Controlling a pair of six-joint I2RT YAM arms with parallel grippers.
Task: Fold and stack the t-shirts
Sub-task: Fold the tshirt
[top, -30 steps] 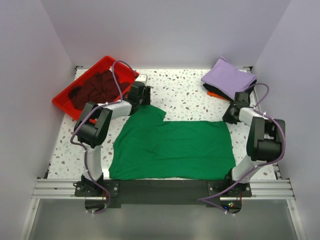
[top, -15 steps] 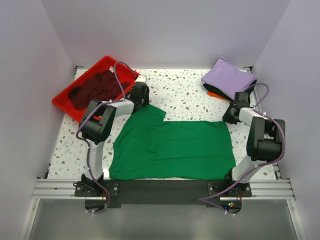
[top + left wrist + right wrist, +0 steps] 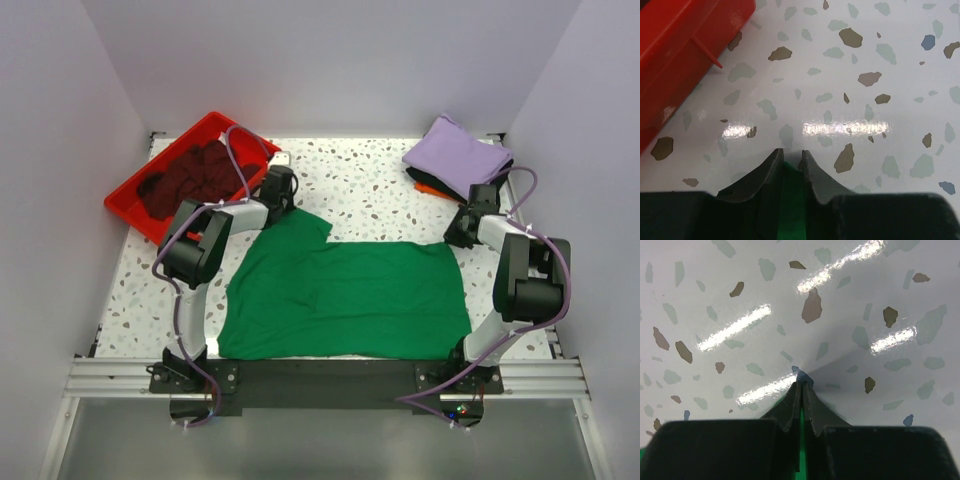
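The bright green t-shirt (image 3: 345,295) lies spread flat across the middle of the table, its far left part reaching further back than the rest. My left gripper (image 3: 284,196) sits at the shirt's far left corner. In the left wrist view the gripper (image 3: 791,152) is closed on green cloth (image 3: 790,200), low over the table. My right gripper (image 3: 455,237) is at the shirt's far right corner. In the right wrist view the gripper (image 3: 801,385) is shut tight, with a thin strip of green cloth (image 3: 801,440) between its jaws.
A red plastic tray (image 3: 205,121) at the back left holds a crumpled dark maroon t-shirt (image 3: 185,175); its wall (image 3: 670,40) is close to the left gripper. At the back right a folded lavender shirt (image 3: 455,150) tops black (image 3: 478,183) and orange (image 3: 428,188) ones. Walls enclose the table.
My left gripper has lowered slightly and closed further at the shirt's corner. The green t-shirt and the right arm look unchanged.
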